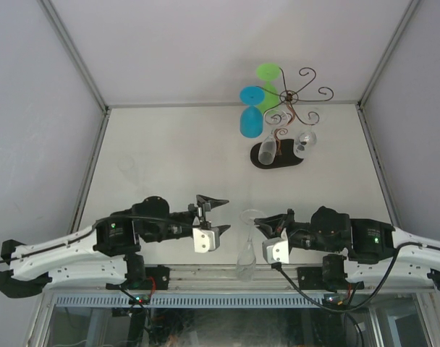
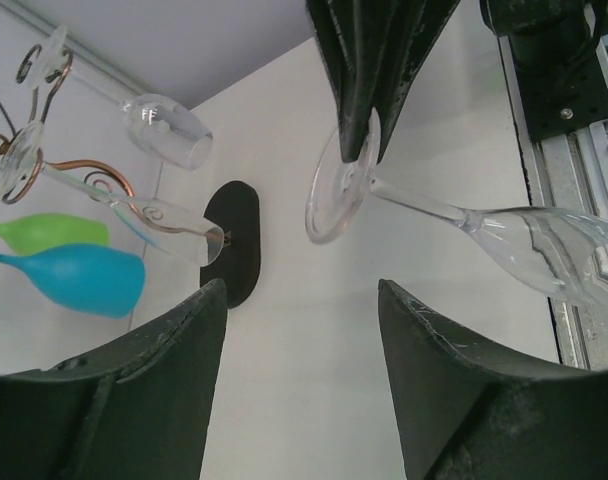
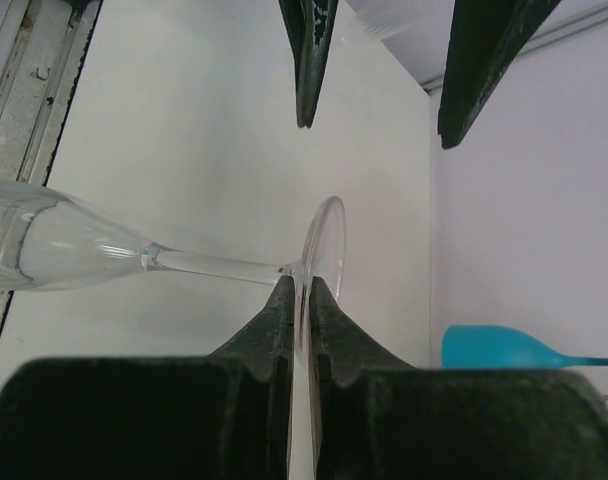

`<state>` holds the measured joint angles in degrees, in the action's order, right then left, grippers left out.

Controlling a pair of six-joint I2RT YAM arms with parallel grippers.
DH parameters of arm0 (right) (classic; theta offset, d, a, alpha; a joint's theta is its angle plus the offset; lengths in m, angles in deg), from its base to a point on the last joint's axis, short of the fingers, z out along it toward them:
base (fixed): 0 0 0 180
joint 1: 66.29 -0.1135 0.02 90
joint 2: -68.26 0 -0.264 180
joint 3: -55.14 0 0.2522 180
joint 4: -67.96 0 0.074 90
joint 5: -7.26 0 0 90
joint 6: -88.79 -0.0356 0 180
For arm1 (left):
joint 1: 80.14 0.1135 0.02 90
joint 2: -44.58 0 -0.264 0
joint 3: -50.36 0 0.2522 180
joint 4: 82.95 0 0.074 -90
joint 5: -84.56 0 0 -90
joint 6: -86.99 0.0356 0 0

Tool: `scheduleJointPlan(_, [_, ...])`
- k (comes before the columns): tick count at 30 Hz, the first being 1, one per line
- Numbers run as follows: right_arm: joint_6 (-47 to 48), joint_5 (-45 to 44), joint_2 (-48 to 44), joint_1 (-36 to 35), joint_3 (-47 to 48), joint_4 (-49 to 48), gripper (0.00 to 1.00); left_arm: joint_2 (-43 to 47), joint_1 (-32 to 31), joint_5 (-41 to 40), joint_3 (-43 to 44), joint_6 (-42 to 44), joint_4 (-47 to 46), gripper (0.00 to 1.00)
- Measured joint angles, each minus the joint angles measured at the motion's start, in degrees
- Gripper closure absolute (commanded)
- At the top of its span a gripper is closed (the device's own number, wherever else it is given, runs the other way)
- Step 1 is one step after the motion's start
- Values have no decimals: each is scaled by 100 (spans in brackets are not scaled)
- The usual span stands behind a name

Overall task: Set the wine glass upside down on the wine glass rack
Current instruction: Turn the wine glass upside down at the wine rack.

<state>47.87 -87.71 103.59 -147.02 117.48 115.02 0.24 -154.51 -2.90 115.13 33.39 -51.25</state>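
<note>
A clear wine glass [image 1: 247, 249] hangs bowl-down near the table's front edge, between my two arms. My right gripper [image 1: 263, 223] is shut on its round foot; in the right wrist view the jaws [image 3: 301, 287] pinch the foot's rim, with stem and bowl [image 3: 54, 245] reaching left. My left gripper [image 1: 217, 215] is open and empty just left of the glass; its fingers [image 2: 154, 370] frame the glass [image 2: 454, 212] ahead. The wine glass rack [image 1: 289, 107] stands at the back right on a black oval base [image 1: 286, 160], far from both grippers.
On the rack hang a blue glass [image 1: 251, 116], a green glass [image 1: 268, 83] and two clear glasses [image 1: 268, 150]. Grey walls close the back and sides. A metal rail [image 1: 205, 275] runs along the front edge under the held glass.
</note>
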Motion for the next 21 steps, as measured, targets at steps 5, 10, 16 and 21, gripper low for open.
scheduleJointPlan(5, [181,122,232,0,101,-2,100,-286,-160,-52,2,168,0,43])
scheduleJointPlan(10, [291,262,372,0,216,-2,100,-483,-219,-81,20,271,4,48])
scheduleJointPlan(16, [358,474,551,-2,378,-9,100,-555,-321,-81,20,352,9,56])
scheduleJointPlan(21, [372,553,691,-2,437,-26,100,-592,-407,-81,20,378,11,63])
